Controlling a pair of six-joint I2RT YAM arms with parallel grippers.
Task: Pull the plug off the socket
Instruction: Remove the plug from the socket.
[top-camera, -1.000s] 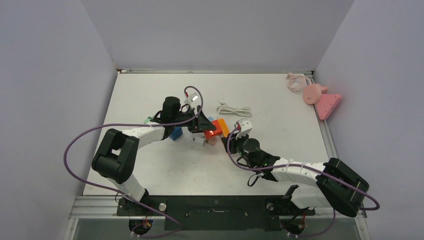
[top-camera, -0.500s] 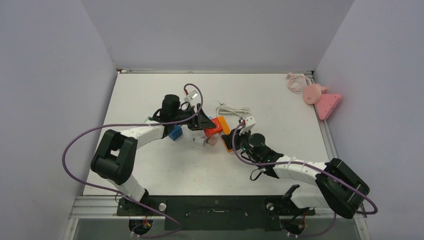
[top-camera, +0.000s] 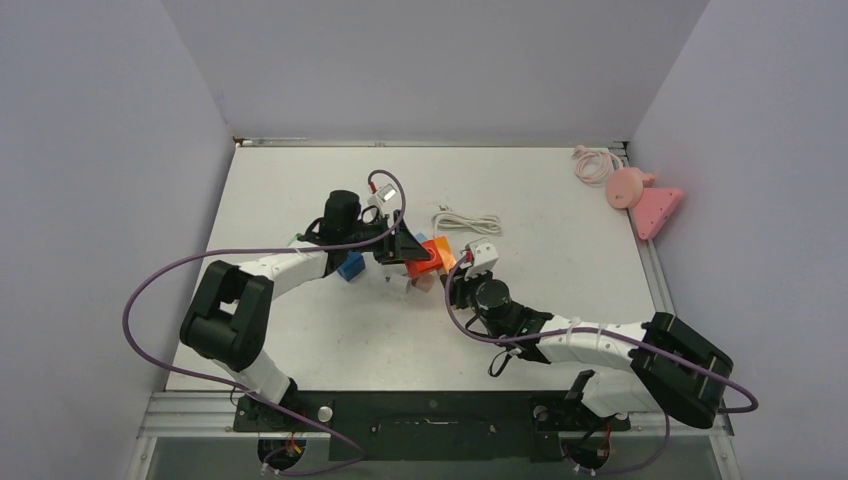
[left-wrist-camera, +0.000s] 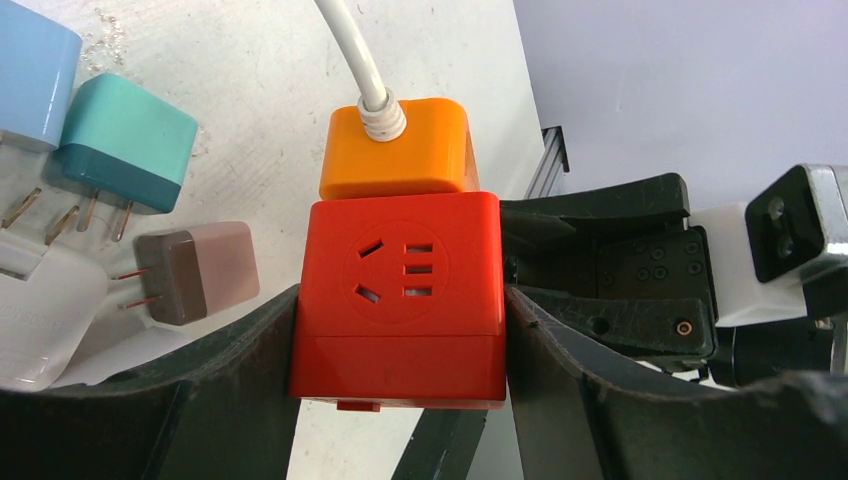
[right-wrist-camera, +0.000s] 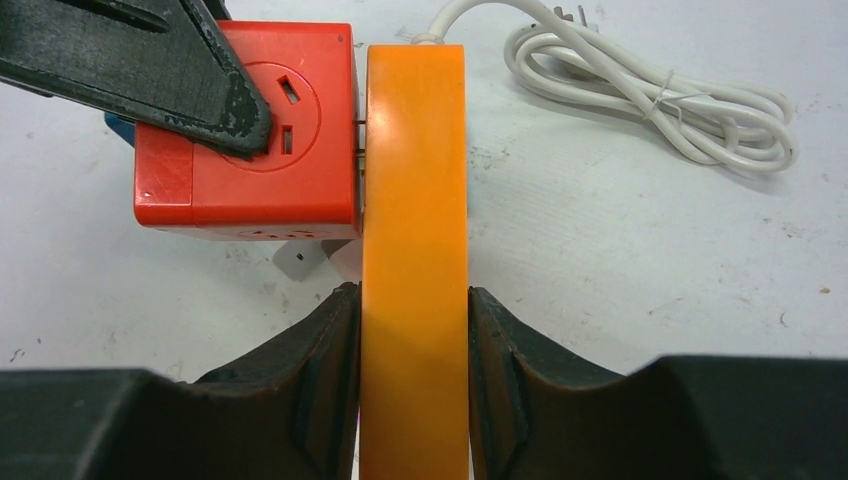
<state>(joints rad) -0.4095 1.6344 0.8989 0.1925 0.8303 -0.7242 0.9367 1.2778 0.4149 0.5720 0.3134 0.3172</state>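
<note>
So, tabletop: pale, with the socket and plug held above its middle, between the two wrists.
left fingers: clenched on the red socket, one finger on each side face, pinning it in place.
right fingers: clenched on the flat sides of the orange plug, towards its outer end.
socket: a red cube with an unused outlet facing the left wrist camera.
plug: joined to one side of the socket; the right wrist view shows a thin gap there, with the pins bridging it.
cord: white, running from the plug to a tied coil just beyond.
loose adapters: a teal adapter and a brown adapter lie below the socket, touched by neither arm.
step in hand: both grips are set; the pull itself looks just begun or about to start.
next move: the right arm should draw straight back along the pins while the left holds firm, since any twist would likely bind them.
</note>
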